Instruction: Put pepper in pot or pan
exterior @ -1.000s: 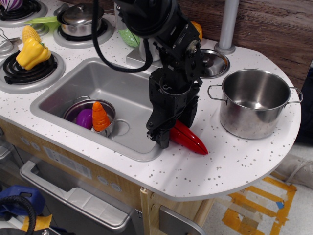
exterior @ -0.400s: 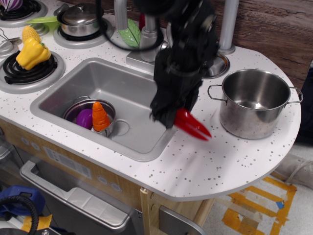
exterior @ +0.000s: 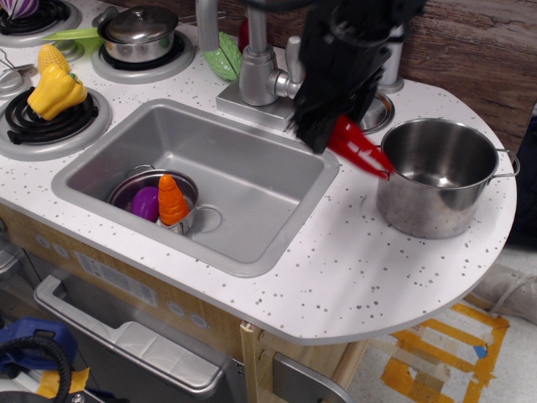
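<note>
The pepper (exterior: 361,150) is a glossy red toy chili, held in the air with its tip pointing down and right, reaching the near left rim of the large steel pot (exterior: 436,176). My black gripper (exterior: 323,133) is shut on the pepper's stem end, above the counter between the sink and the pot. The pot stands upright on the right of the counter and looks empty inside. The pepper's green stem is hidden by the gripper.
A sink (exterior: 201,180) holds a small pot with a carrot (exterior: 172,200) and a purple toy. The faucet (exterior: 256,63) stands behind it. A lidded steel pot (exterior: 138,34), yellow bell pepper (exterior: 54,91) and corn sit on burners at left. The counter edge curves at right.
The gripper lifted the pepper off the counter by the sink and carried it up and to the right, to the pot's left rim.
</note>
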Action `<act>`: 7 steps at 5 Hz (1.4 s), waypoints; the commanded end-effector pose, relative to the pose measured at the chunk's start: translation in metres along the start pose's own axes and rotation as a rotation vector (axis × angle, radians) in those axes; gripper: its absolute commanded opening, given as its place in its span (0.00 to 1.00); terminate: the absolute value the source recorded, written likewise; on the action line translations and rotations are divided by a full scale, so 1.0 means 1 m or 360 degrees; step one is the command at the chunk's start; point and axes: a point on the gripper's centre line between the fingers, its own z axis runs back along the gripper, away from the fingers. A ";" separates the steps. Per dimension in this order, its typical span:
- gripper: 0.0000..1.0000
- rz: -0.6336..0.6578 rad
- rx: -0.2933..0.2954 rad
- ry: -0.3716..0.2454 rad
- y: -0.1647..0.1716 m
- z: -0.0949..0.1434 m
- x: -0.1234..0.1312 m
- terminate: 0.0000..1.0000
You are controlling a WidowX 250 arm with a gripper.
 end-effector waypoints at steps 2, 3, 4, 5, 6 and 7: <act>0.00 -0.0010 -0.0198 -0.0070 -0.057 0.026 -0.006 0.00; 0.00 0.0042 -0.0253 -0.0014 -0.054 0.010 -0.024 0.00; 0.00 0.0076 -0.0260 -0.0010 -0.049 0.004 -0.033 0.00; 1.00 0.0123 -0.0280 0.0023 -0.045 0.001 -0.038 0.00; 1.00 0.0123 -0.0280 0.0023 -0.045 0.001 -0.038 0.00; 1.00 0.0123 -0.0280 0.0023 -0.045 0.001 -0.038 0.00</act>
